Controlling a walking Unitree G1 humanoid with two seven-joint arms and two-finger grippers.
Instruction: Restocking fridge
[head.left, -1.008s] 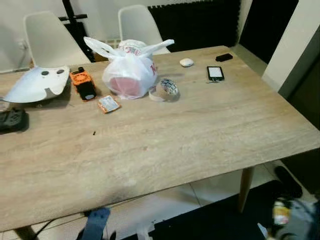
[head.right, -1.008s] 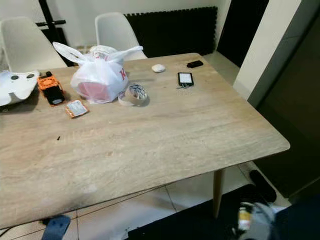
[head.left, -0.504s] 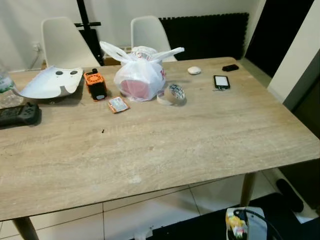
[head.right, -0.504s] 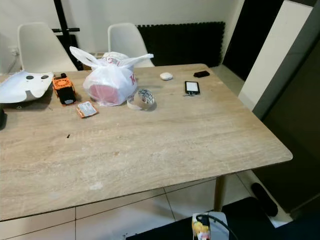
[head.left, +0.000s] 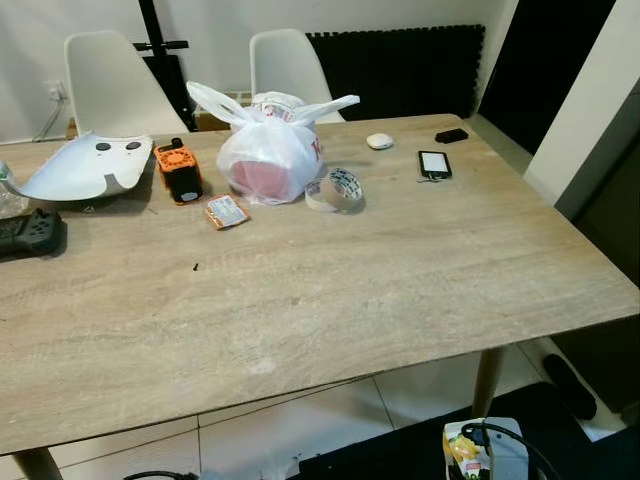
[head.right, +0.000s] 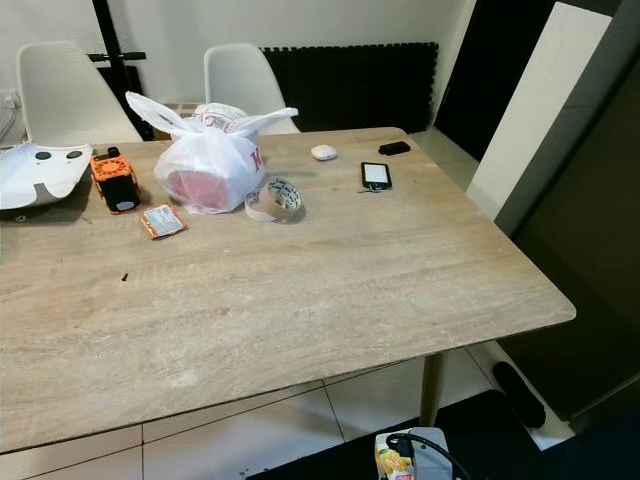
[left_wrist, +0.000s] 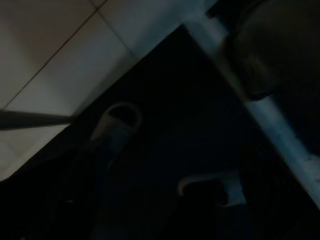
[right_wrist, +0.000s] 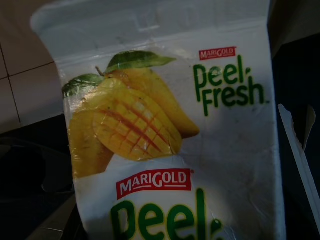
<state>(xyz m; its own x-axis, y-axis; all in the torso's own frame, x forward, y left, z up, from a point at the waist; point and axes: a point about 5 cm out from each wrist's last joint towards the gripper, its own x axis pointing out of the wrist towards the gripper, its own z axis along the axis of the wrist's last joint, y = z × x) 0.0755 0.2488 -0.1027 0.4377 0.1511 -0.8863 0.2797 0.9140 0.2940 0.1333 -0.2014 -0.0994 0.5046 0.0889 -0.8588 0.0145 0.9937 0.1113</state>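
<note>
A white Marigold Peel Fresh mango juice carton sits right in front of my right wrist camera, upright and slightly tilted. In the left eye view the same carton hangs low, below the near edge of the wooden table, over dark floor matting. My right gripper is shut on it, and a black cable loops over its top. My left arm is moving. Its wrist view is very dark, with floor tiles, a dark mat and pale slippers.
On the table are a tied white plastic bag, a tape roll, a phone, an orange device, a small packet and a white shell. Two white chairs stand behind. A dark tall panel rises at right.
The whole picture has shifted, so the camera moved. The carton, blurred at the lower right a second ago, now sits sharp at the bottom edge, further left.
</note>
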